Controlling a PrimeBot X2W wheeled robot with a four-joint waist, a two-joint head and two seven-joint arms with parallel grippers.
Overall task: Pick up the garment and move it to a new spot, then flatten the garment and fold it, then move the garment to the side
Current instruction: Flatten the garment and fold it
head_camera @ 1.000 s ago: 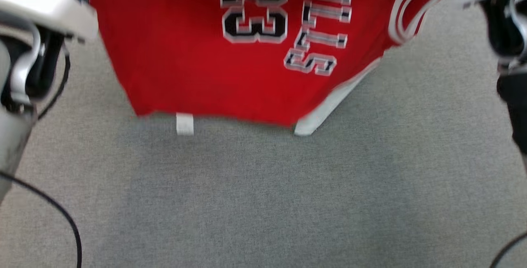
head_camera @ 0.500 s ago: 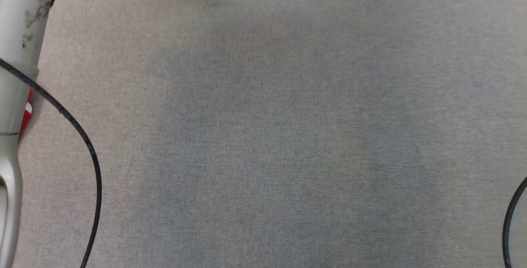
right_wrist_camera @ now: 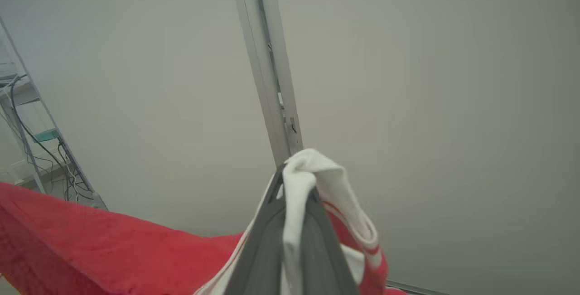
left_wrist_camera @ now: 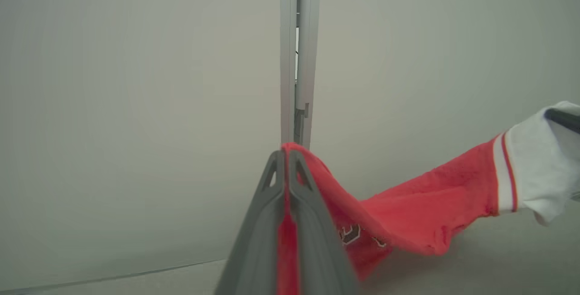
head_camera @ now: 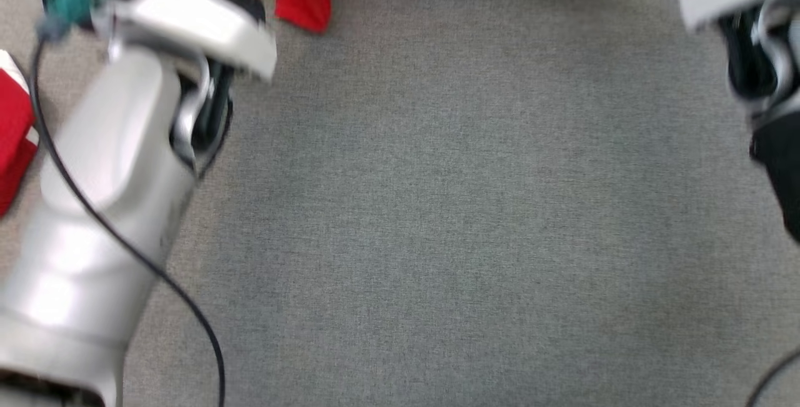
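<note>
garment [left_wrist_camera: 408, 213] red with white trim, hanging stretched.

You see a red shirt [left_wrist_camera: 408, 213] with a white edge [left_wrist_camera: 534, 168] that has a thin red stripe. The fingers [left_wrist_camera: 312, 240] are dark grey. The surface [head_camera: 437, 207] is speckled grey, the left arm [head_camera: 106, 207] is silver, and its cable [head_camera: 125, 249] is black.
</note>
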